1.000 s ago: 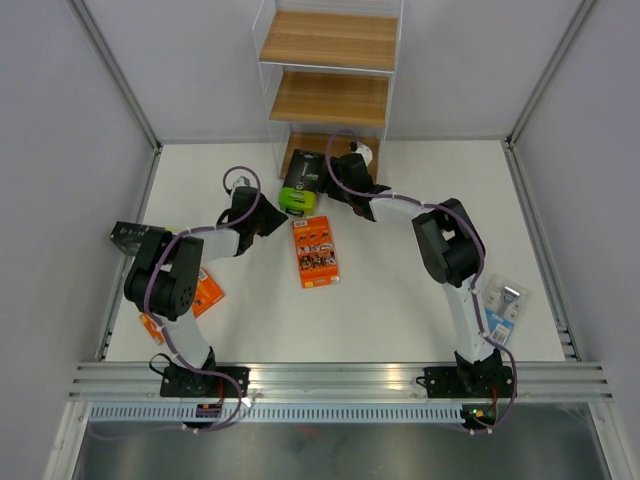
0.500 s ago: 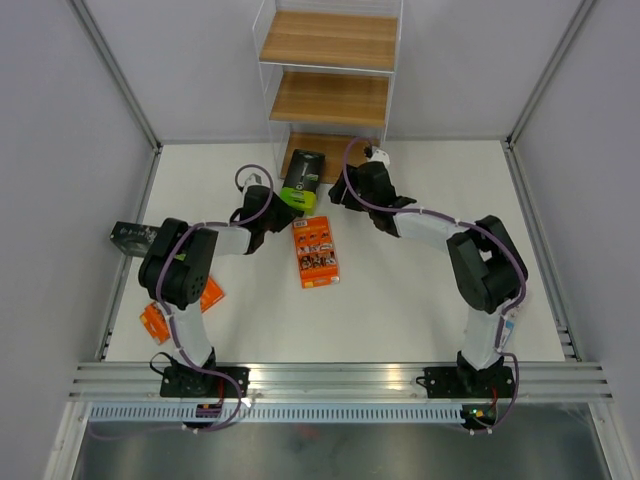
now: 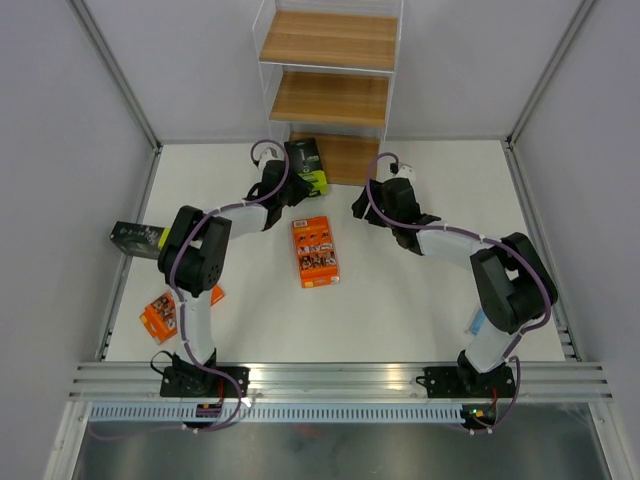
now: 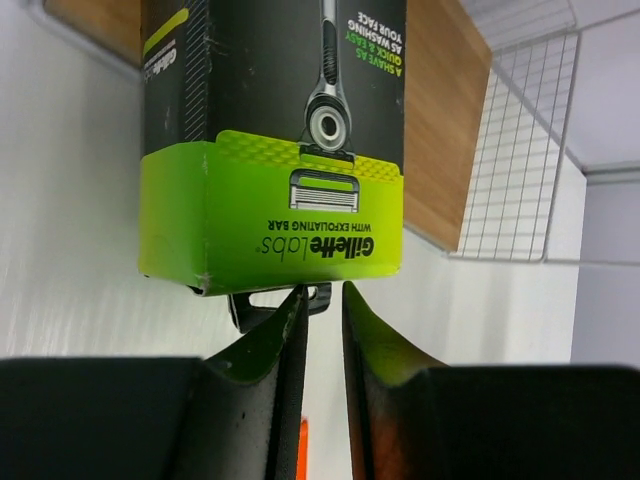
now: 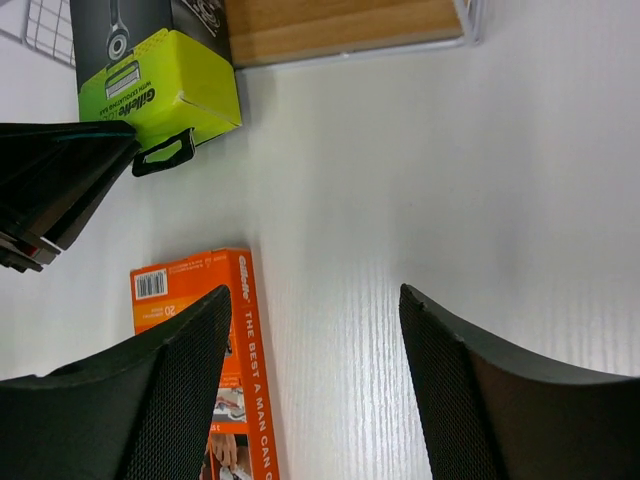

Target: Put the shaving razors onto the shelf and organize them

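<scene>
A green-and-black razor pack (image 3: 306, 165) (image 4: 270, 210) (image 5: 160, 80) lies flat at the foot of the shelf (image 3: 330, 100), its black end over the bottom board (image 4: 440, 120) (image 5: 340, 25). My left gripper (image 3: 293, 188) (image 4: 322, 290) is right at the pack's green end by its black hang tab. A narrow gap shows between its fingers and nothing is in it. My right gripper (image 3: 385, 200) (image 5: 315, 292) hovers wide open over bare table to the right. An orange pack (image 3: 315, 250) (image 5: 180, 280) lies mid-table beside its left finger.
A second green-and-black pack (image 3: 135, 238) lies at the table's left edge. Another orange pack (image 3: 165, 315) sits by the left arm's base. A light blue pack (image 3: 478, 322) peeks out behind the right arm. Wire mesh (image 4: 520, 150) closes the shelf's side.
The green-and-black pack has slid away from me onto the shelf's bottom board, with my left gripper following it. My right gripper has pulled back to the right and opened wider.
</scene>
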You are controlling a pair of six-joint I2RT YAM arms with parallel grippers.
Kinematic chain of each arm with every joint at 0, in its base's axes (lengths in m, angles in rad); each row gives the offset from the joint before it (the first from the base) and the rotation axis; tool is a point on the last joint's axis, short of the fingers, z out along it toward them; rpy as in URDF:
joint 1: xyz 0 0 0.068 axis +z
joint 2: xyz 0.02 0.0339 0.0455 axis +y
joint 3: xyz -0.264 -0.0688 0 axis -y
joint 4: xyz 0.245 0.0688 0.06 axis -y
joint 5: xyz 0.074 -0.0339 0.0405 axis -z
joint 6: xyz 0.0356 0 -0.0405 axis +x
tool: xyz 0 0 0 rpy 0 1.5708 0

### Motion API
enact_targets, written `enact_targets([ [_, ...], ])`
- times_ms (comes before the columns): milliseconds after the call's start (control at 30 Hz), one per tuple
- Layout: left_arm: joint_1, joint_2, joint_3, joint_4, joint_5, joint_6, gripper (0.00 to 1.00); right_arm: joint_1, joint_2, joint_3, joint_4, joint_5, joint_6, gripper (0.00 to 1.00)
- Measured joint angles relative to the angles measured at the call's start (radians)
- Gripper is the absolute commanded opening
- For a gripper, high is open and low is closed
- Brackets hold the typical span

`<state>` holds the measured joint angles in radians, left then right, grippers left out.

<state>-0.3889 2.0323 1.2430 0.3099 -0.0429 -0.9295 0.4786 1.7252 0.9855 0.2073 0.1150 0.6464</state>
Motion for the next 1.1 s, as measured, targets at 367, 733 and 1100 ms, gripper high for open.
enact_targets([
  [367,0.002,0.100,0.209,-0.140,-0.142,0.029,0.24,-0.019,-0.013,0.000,0.006,0.007,-0.016,0.76],
  [733,0.029,0.178,0.351,-0.243,-0.185,0.063,0.25,-0.026,-0.008,0.005,-0.005,0.007,-0.024,0.76],
  [1100,0.081,0.216,0.430,-0.319,-0.210,0.117,0.24,-0.026,0.011,0.018,-0.008,-0.005,-0.024,0.77],
])
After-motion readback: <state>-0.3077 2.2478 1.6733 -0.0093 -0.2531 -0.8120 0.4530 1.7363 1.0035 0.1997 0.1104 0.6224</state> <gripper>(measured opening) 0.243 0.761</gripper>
